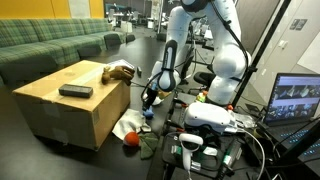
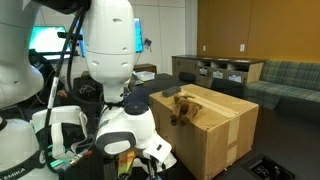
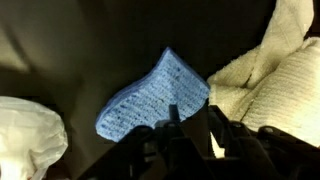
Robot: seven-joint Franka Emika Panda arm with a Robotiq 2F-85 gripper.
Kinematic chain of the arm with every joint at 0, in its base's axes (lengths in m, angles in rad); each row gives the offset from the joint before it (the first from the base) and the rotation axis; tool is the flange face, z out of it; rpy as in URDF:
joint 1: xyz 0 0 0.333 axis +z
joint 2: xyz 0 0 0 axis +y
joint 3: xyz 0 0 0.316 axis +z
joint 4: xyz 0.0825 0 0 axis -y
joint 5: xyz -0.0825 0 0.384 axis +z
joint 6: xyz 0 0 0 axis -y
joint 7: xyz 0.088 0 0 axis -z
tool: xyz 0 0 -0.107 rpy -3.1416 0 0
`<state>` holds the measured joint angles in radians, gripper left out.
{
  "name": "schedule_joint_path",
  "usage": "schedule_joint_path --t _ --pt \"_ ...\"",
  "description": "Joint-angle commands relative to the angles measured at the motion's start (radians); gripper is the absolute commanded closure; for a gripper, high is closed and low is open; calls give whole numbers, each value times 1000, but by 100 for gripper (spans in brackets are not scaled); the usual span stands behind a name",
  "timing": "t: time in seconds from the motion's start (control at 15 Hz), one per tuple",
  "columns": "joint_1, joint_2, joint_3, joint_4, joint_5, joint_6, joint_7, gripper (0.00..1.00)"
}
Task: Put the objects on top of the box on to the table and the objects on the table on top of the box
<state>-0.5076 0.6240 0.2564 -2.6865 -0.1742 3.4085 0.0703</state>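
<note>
A cardboard box (image 1: pixel 60 115) shows in both exterior views, also here (image 2: pixel 220 130). On its top lie a flat black object (image 1: pixel 75 90) and a brown plush toy (image 1: pixel 120 71), which also shows at the box's near edge (image 2: pixel 182 106). My gripper (image 1: pixel 150 98) hangs low beside the box. In the wrist view its fingers (image 3: pixel 178 115) are at the lower edge of a blue sponge and are partly open. A cream towel (image 3: pixel 265 75) lies to the right and a white cloth (image 3: pixel 28 130) to the lower left.
Below the gripper lie a white cloth (image 1: pixel 127 125), a red ball (image 1: pixel 130 141) and a green cloth (image 1: pixel 149 143). A green sofa (image 1: pixel 45 45) stands behind the box. A laptop (image 1: pixel 297 100) and cables sit beside the robot's base (image 1: pixel 215 118).
</note>
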Motion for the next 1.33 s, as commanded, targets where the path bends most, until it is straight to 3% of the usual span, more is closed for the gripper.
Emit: schedule_joint_path --t 0.0,0.27,0.67,0.87,1.27 --pt "68 -22 -31 19 48 -18 27 30" --pt "224 -10 -133 53 158 0 39 2" --pt "473 57 -311 122 328 -1 66 0" --pt "500 96 -330 156 368 -28 94 0" --pt "462 162 -318 215 390 -72 152 0"
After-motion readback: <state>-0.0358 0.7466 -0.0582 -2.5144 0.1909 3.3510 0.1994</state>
